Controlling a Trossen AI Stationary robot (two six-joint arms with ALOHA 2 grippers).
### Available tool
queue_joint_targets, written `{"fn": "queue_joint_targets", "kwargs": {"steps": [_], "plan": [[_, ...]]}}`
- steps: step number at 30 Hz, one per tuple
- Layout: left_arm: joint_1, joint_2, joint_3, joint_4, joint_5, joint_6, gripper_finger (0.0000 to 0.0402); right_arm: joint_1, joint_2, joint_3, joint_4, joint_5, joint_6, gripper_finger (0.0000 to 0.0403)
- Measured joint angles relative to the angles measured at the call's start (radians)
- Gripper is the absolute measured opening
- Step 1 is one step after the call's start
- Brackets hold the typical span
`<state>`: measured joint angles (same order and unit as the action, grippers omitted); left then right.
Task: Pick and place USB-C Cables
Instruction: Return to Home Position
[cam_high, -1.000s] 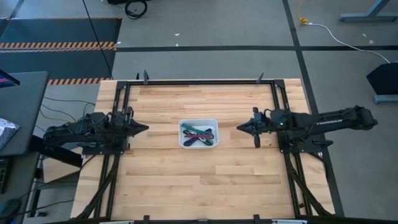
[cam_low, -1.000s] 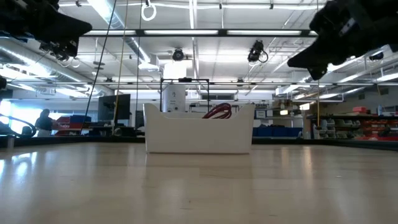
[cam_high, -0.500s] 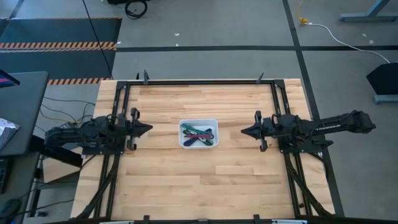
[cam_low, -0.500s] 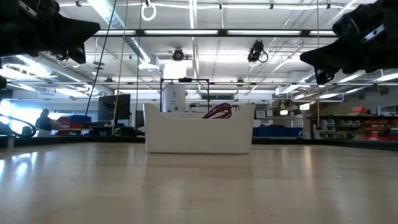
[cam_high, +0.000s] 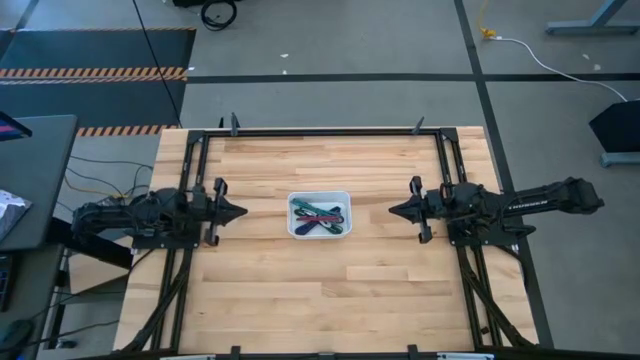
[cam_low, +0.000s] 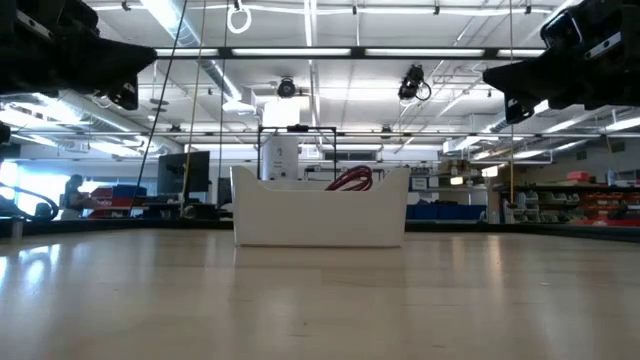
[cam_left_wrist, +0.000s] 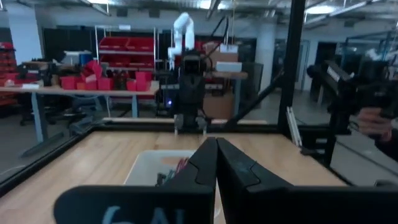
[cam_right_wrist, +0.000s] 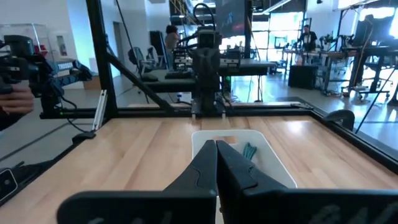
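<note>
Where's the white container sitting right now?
In the high view, the white container sits centred on the table, between the left gripper and right gripper, touching neither, cables inside.

The high camera hangs over the table (cam_high: 320, 300) and looks straight down, far enough off to take in the whole top, the left arm (cam_high: 130, 215), the right arm (cam_high: 530, 197) and the floor (cam_high: 330, 100) around. The low camera sits at table-top height, facing level across the wood at the tray's (cam_low: 320, 220) side wall. Each wrist camera looks forward past its own gripper. The left gripper (cam_left_wrist: 216, 163) and right gripper (cam_right_wrist: 216, 163) face each other from opposite sides, so each view shows the other arm beyond the tray. All four views share the tray.
</note>
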<state>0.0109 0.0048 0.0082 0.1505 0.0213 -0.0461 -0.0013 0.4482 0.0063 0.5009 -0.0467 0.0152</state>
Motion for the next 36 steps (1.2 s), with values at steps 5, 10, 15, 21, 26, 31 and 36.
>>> {"fn": "queue_joint_targets", "kwargs": {"steps": [5, 10, 15, 21, 26, 31, 36], "plan": [[0.004, 0.0, 0.0, -0.082, -0.043, 0.028, 0.0014, -0.006, 0.01, 0.0, -0.048, 0.026, 0.012, 0.0003], [0.005, 0.001, 0.0, -0.12, -0.051, 0.032, 0.0014, -0.009, 0.027, 0.0, -0.096, 0.029, 0.033, 0.0003], [0.005, 0.001, 0.0, -0.121, -0.05, 0.039, 0.0015, -0.009, 0.032, 0.0, -0.083, 0.028, 0.039, 0.0003], [0.005, 0.002, 0.0, -0.124, -0.05, 0.033, 0.0015, -0.009, 0.032, 0.0, -0.081, 0.028, 0.011, 0.0003], [0.005, 0.002, -0.001, -0.12, -0.05, 0.034, 0.0016, -0.009, 0.024, 0.0, -0.071, 0.031, -0.007, 0.0003], [0.005, 0.002, -0.001, -0.121, -0.049, 0.032, 0.0016, -0.009, -0.056, 0.0, -0.133, 0.046, 0.006, 0.0002], [0.005, 0.002, -0.001, -0.122, -0.038, 0.032, 0.0016, 0.0, -0.193, 0.0, -0.261, -0.009, 0.036, 0.0003]]}}
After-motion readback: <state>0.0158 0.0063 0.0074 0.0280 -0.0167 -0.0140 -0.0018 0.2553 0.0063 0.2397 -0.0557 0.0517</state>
